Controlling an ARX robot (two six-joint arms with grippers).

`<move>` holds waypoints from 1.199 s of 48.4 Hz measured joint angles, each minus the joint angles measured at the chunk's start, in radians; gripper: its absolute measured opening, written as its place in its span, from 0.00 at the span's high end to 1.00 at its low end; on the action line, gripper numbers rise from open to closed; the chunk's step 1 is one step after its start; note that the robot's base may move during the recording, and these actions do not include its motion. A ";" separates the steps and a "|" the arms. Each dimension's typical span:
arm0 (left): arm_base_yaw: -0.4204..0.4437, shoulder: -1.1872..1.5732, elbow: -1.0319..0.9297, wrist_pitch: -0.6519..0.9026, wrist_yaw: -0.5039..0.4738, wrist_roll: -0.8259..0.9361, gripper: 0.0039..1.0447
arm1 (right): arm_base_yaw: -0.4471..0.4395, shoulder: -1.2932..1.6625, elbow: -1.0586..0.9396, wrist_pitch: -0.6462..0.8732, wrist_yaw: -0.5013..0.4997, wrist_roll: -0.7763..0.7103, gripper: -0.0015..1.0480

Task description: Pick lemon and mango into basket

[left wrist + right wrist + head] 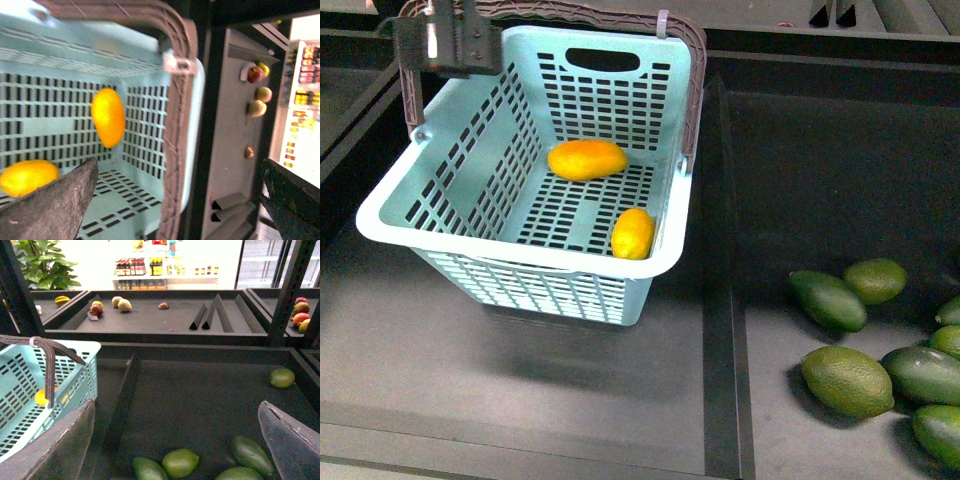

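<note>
Our right jaws (175,440) stand wide open and empty above the green fruits (181,462); our left jaws (445,40) hang at the basket (380,222) handle, grip hidden. The mango (587,159) and lemon (633,233) both lie inside, so we judge the picking done; next we need only pull clear.

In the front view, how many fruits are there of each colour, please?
Yellow-orange, in the basket: 2, the mango and the lemon
Dark green, on the shelf to the right: 7, for example, some cut by the picture's edge
Total: 9
</note>
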 joint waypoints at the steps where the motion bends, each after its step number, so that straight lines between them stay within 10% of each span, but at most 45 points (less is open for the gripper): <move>1: -0.002 -0.018 -0.011 -0.031 -0.006 -0.009 0.06 | 0.000 0.000 0.000 0.000 0.000 0.000 0.08; 12: -0.028 -0.114 -0.082 -0.150 -0.013 -0.040 0.06 | 0.000 0.000 0.000 0.000 0.000 0.000 0.08; 16: -0.007 -0.175 -0.277 0.264 0.103 0.274 0.19 | 0.000 0.000 0.000 0.000 0.000 0.000 0.08; 24: 0.113 -0.400 -0.820 1.231 0.227 1.494 0.58 | 0.000 0.000 0.000 0.000 0.001 0.000 0.08; 34: 0.187 -0.565 -1.048 1.285 0.314 1.800 0.96 | 0.000 0.000 0.000 0.000 0.001 0.000 0.08; 58: 0.317 -0.897 -1.334 1.246 0.432 1.845 0.97 | 0.000 0.000 0.000 0.000 0.001 0.000 0.08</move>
